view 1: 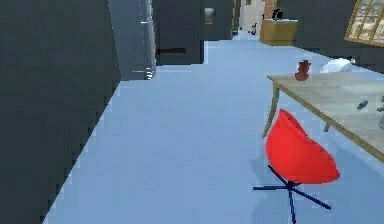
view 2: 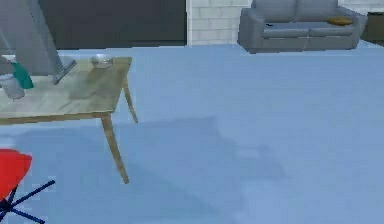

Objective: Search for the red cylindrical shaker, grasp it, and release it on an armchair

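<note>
Ahead, the forward view has a small red thing, perhaps the shaker, on the desk. Arm side view: a grey sofa, well apart. Grasp and release seemingly remain; the hand's state cannot be told.

Forward view looks ahead and slightly down; a red shell chair on dark star legs sits near, at four o'clock. Side view faces outward, sharing that chair at eight o'clock, below the pale wooden table.
</note>
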